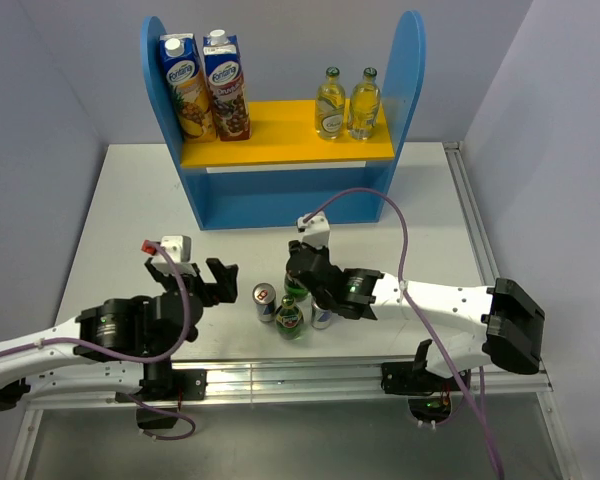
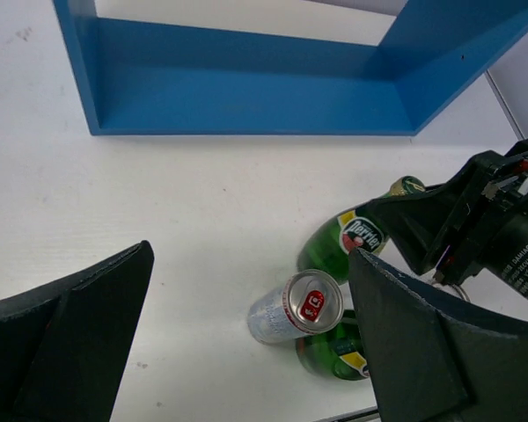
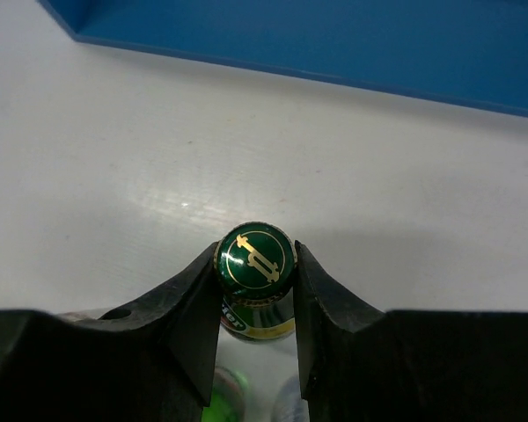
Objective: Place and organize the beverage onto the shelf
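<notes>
Left gripper (image 1: 192,272) hangs with jaws spread wide, holding nothing. Beside it on the table stands a silver can (image 1: 264,300), red top, with writing too small to read. Next is the green bottle (image 2: 356,237), and I read "Perrier" on its label. My right gripper (image 3: 255,264) pinches its cap, so I judge the grasp made. Next I'd lift straight up, clear of the second green bottle (image 1: 291,318) and the other can (image 1: 322,318), towards the shelf (image 1: 280,190), where two yellowish bottles (image 1: 330,105) stand on the yellow board.
</notes>
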